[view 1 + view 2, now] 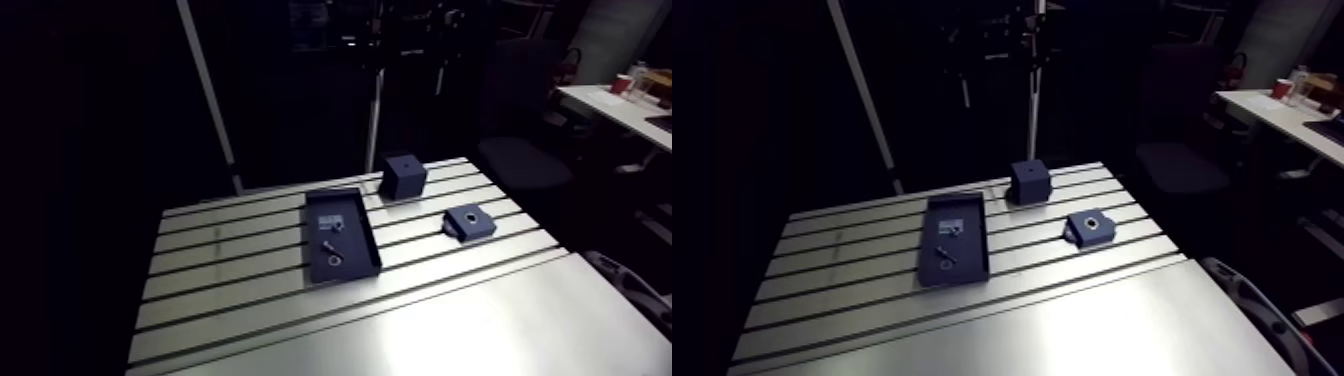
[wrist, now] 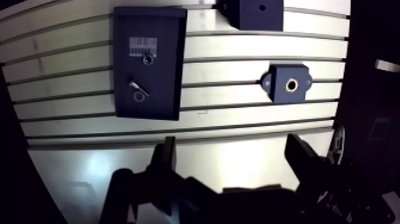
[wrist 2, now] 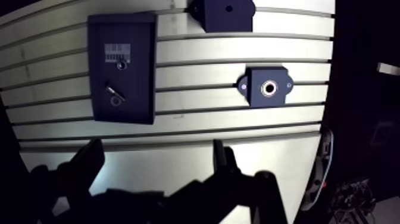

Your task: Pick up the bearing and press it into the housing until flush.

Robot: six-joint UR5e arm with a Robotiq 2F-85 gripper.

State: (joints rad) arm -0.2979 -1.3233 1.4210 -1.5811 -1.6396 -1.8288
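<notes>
Holding nothing, your tool (image 2: 232, 154) stands wide open above the near edge of the surface (image 2: 238, 116). The bearing (image 2: 139, 96), seemingly the small ring in the tray (image 2: 166, 77), lies ahead, on the side away from the housing (image 2: 290, 84). You can't tell it surely from the tray's other ring (image 2: 148, 59).

Mostly dark. Slotted aluminium table (image 1: 480, 330) across the arm view's foreground, glare brightest toward 5 o'clock. Dark office chair (image 1: 522, 160) at 3 o'clock, white desk (image 1: 615, 105) at 2, pale slanted pole (image 1: 208, 95) at 10.
</notes>
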